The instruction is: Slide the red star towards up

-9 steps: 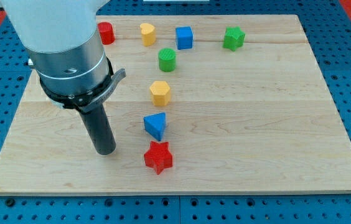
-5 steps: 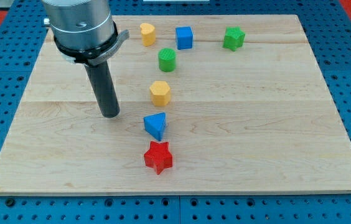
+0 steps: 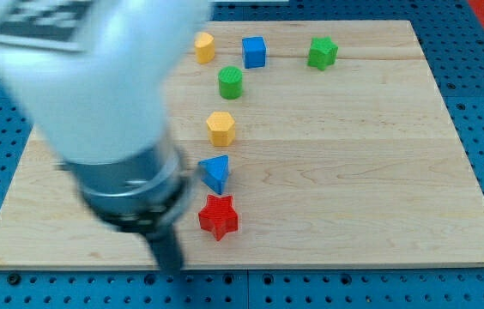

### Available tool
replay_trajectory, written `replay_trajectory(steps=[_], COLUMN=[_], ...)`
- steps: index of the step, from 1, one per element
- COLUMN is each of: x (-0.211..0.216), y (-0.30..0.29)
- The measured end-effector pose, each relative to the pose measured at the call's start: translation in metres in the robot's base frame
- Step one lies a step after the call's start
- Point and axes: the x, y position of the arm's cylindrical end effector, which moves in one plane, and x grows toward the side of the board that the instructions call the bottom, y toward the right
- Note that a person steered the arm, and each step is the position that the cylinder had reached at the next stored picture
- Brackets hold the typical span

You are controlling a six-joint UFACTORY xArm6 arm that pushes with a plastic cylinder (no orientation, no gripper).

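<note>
The red star (image 3: 218, 216) lies near the board's bottom edge, a little left of centre. A blue triangular block (image 3: 214, 172) sits just above it. My arm is blurred by motion and fills the view's left. My tip (image 3: 170, 267) is at the board's bottom edge, below and left of the red star, a short gap away and not touching it.
A yellow hexagon block (image 3: 220, 128), a green cylinder (image 3: 231, 82), a yellow block (image 3: 203, 46), a blue cube (image 3: 254, 51) and a green star-like block (image 3: 321, 52) lie further up on the wooden board (image 3: 379, 172). The arm hides the board's upper left.
My tip has swung from the board's middle-left area down to the bottom edge, left of the red star. No block has moved. The red cylinder at top left is now hidden.
</note>
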Motion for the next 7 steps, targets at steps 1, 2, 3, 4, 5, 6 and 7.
replay_trajectory(steps=[1, 2, 3, 4, 5, 6, 7], x=[-0.001, -0.022, -0.041, -0.063, -0.092, -0.122, -0.153], y=[0.080, 0.069, 0.023, -0.003, -0.021, -0.052, -0.076])
